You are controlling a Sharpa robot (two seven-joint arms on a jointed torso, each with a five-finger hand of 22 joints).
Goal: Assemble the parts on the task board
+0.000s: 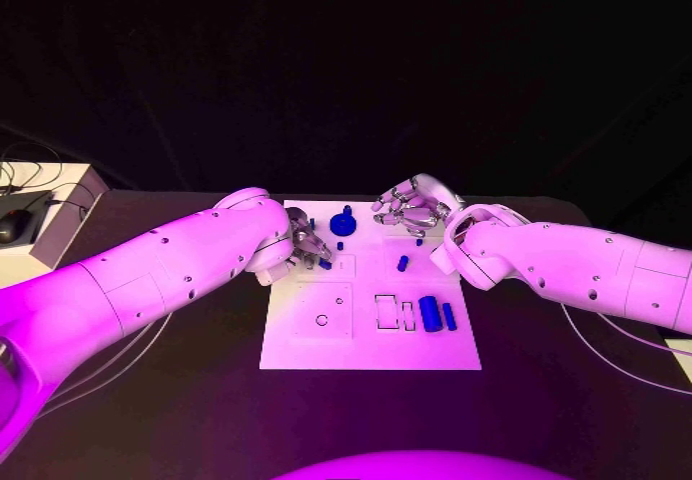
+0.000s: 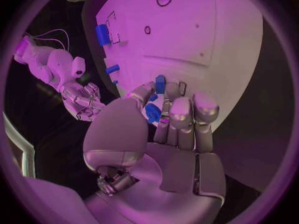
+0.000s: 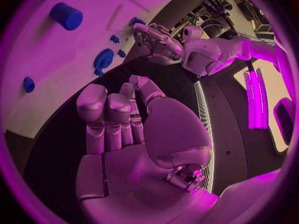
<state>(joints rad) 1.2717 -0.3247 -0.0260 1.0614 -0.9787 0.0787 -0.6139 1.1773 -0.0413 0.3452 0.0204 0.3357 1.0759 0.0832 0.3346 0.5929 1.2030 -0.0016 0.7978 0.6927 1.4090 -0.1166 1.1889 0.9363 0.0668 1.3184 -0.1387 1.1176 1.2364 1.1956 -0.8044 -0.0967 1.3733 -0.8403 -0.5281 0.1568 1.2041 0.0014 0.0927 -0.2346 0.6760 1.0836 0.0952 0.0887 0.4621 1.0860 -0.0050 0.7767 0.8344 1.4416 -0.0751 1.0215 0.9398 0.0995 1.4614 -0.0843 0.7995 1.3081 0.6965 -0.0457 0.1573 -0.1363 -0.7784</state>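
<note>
The white task board (image 1: 371, 345) lies mid-table. My left hand (image 1: 303, 245) hovers low over its far left corner and pinches a small blue part (image 2: 152, 113) between thumb and fingers. Another small blue piece (image 2: 160, 83) stands on the board just at its fingertips. My right hand (image 1: 411, 208) hangs over the board's far edge with loosely bent fingers and nothing in them (image 3: 118, 114). On the board are a round blue knob (image 1: 343, 222), a small peg (image 1: 404, 264), a thick cylinder (image 1: 428, 310) and a thin bar (image 1: 449, 317).
A pale box (image 1: 58, 205) with cables sits at the table's far left corner. The board's near half shows outlined recesses (image 1: 389, 310) and a small hole (image 1: 322, 320). Black table (image 1: 173, 400) surrounds the board.
</note>
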